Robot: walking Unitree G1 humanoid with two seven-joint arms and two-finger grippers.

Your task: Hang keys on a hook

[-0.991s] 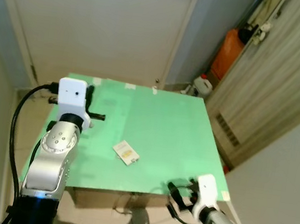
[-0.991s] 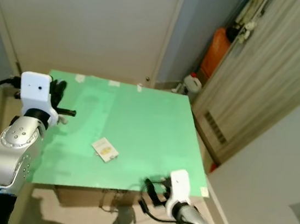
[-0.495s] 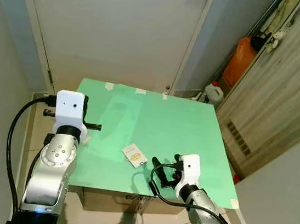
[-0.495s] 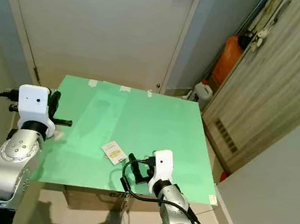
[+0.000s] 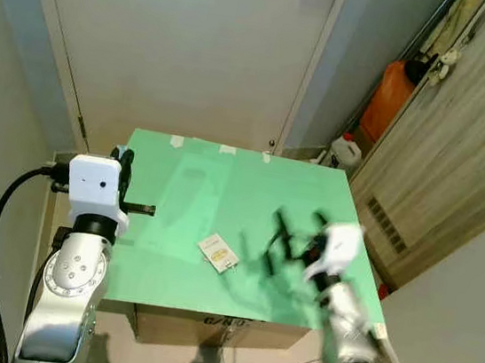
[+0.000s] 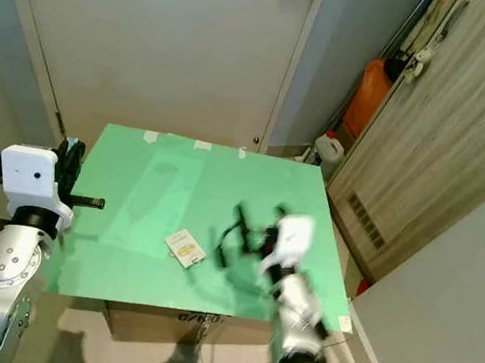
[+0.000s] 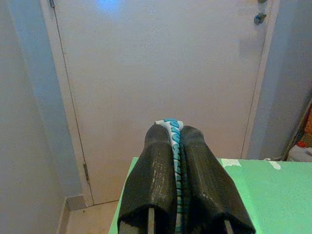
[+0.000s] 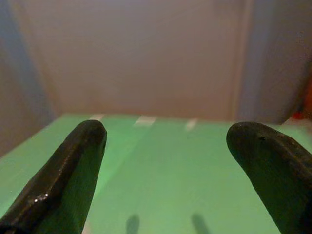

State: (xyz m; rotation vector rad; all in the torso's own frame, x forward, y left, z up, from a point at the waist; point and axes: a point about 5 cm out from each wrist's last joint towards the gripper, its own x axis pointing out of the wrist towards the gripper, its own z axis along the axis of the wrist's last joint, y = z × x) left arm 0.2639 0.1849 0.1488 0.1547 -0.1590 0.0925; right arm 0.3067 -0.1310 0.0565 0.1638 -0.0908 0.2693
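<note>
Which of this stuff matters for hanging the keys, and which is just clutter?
Job: left gripper, shut on a blue-and-white strip; right gripper, open over the green table; small white-yellow tag, possibly the key fob.
Clutter: orange container; white jug.

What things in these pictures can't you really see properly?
- Right gripper: smeared by motion blur in both eye views.
- Card on the green table: print too small to read.
- Striped thing in the left gripper: the fingers cover most of it, so I can't name it.
</note>
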